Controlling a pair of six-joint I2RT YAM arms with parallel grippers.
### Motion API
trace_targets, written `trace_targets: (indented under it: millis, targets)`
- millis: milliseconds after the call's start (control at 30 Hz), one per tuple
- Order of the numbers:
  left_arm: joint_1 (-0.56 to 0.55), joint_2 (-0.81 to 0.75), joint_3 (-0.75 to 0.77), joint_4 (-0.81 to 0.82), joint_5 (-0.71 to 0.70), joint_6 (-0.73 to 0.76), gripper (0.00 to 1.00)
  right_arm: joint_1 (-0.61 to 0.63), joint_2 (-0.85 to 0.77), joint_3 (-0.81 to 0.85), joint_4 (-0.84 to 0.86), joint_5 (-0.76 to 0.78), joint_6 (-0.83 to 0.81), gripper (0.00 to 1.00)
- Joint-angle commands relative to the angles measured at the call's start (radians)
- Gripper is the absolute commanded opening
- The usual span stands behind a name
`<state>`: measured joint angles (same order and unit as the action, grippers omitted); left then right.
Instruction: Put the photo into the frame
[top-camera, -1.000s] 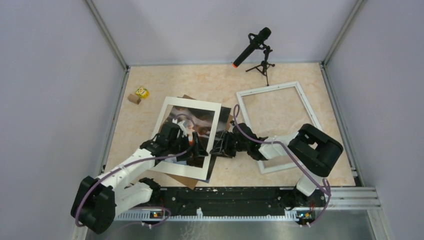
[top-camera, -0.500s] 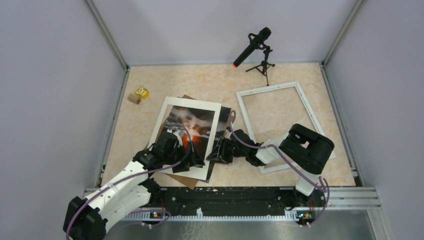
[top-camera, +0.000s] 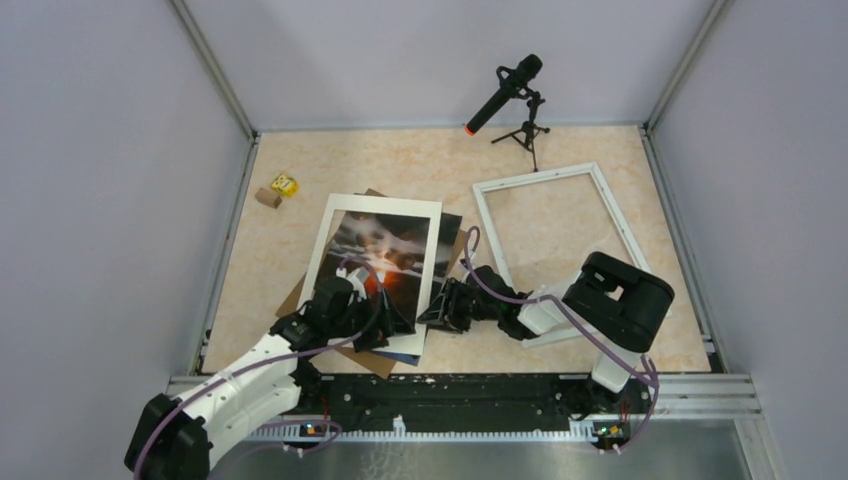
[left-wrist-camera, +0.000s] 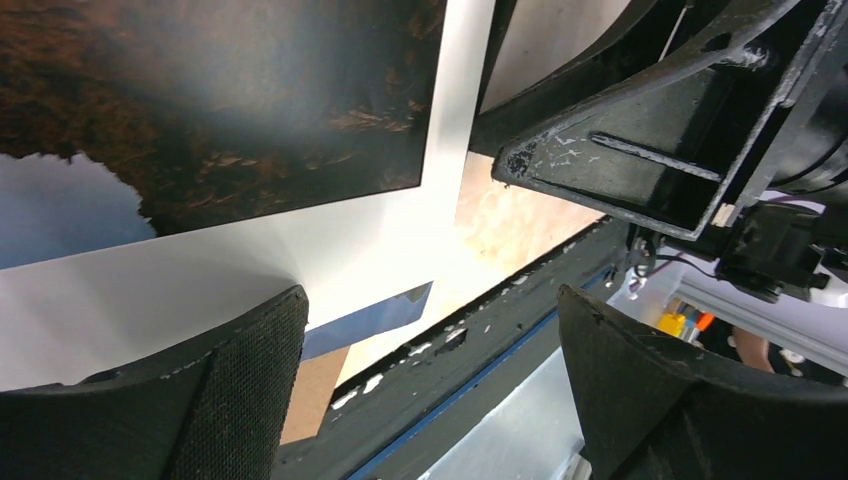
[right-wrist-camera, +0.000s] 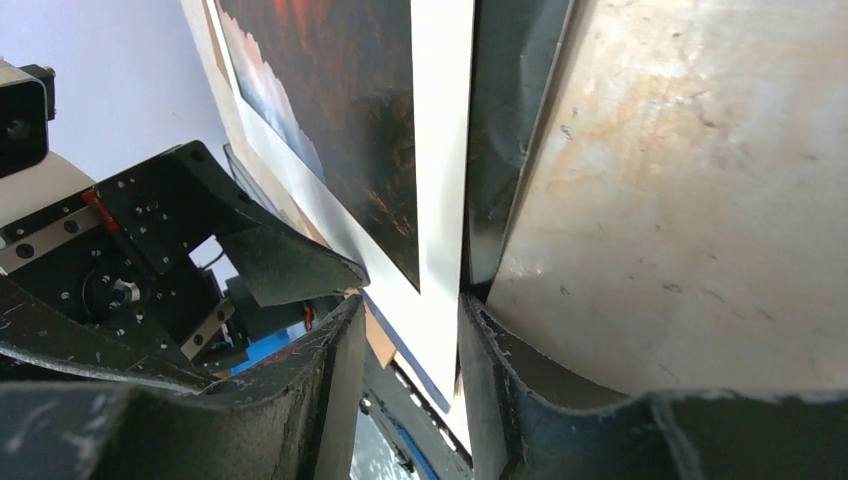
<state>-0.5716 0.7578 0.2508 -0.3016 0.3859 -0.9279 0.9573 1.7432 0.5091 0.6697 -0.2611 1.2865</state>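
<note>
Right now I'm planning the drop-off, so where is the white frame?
In the top view the frame lies flat on the right side of the table, right of the photo, with the microphone stand just behind it.

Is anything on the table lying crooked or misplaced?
Yes. The flat white mat border lies skewed over the dark sunset photo, whose edge pokes out on the right; the brown backing board juts out underneath. The thin white frame lies empty.
</note>
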Motion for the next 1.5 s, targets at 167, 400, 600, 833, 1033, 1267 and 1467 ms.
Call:
trace_targets:
  millis: [167, 400, 600, 833, 1033, 1267, 1467]
  targets:
    - [-0.023, 0.123, -0.044, 0.173, 0.056, -0.012, 0.98, -0.031, -0.11, -0.041, -0.168, 0.087, -0.066, 0.41]
    - [-0.026, 0.227, -0.018, 0.232, 0.125, -0.014, 0.98, -0.04, -0.169, -0.056, -0.258, 0.118, -0.101, 0.43]
    - [-0.031, 0.239, -0.005, 0.281, 0.156, -0.032, 0.98, -0.043, -0.16, -0.049, -0.253, 0.109, -0.111, 0.46]
    - [-0.033, 0.292, -0.01, 0.328, 0.186, -0.046, 0.98, -0.065, -0.161, -0.044, -0.257, 0.1, -0.114, 0.46]
    - [-0.034, 0.302, -0.012, 0.336, 0.185, -0.04, 0.98, -0.115, -0.18, -0.043, -0.299, 0.097, -0.149, 0.55]
    - [-0.034, 0.316, 0.003, 0.34, 0.171, -0.018, 0.98, -0.107, -0.142, -0.005, -0.299, 0.057, -0.155, 0.57]
    - [-0.033, 0.357, 0.027, 0.362, 0.17, -0.003, 0.98, -0.101, -0.051, -0.017, -0.116, -0.034, -0.09, 0.57]
